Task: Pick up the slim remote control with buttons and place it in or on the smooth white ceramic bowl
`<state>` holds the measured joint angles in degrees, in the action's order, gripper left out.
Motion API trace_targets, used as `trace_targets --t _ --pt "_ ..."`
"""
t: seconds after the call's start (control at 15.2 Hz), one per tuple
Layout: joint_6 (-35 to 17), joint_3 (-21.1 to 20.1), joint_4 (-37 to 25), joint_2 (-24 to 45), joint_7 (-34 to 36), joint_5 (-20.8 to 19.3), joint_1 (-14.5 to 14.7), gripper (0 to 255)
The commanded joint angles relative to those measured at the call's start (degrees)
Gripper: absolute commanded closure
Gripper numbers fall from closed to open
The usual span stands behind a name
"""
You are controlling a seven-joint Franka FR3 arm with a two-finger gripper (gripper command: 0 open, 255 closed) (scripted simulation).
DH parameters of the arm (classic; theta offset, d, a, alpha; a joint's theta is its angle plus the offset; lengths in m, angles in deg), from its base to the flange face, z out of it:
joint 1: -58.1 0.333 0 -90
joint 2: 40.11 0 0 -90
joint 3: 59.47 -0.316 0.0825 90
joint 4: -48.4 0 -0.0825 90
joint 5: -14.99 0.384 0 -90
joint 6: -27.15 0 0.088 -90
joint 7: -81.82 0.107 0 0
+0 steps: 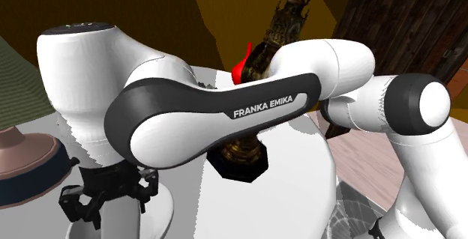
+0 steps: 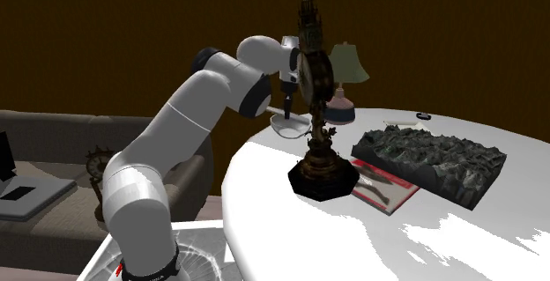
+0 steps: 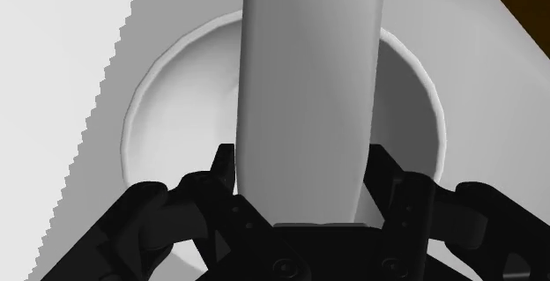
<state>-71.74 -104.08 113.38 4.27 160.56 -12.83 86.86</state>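
Directly above the white bowl point(image 3: 167, 103), the plain grey remote point(image 3: 304, 85) stands clamped between the jaws.

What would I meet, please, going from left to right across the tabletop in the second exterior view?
white bowl → tall ornate tower-shaped ornament on its dark base → dark rugged relief block

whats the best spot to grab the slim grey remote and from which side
Take the remote across its narrow width, one finger on each long edge, coming in over one end, as the gripper clasps it now above the bowl. The long edges run straight and nearly parallel, which should seat the fingers well; its length likely would not fit between them.
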Motion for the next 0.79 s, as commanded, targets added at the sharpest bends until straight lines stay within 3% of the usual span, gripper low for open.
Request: trace_targets --t 0.0,0.66,0.73 --pt "-1.67 0.30 1.71 0.23 0.30 -0.30 -0.65 255" --pt "-2.86 0.44 2.83 0.43 0.49 -0.47 -0.90 255" --pt "-2.72 0.48 2.53 0.57 0.48 -0.50 -0.75 0"
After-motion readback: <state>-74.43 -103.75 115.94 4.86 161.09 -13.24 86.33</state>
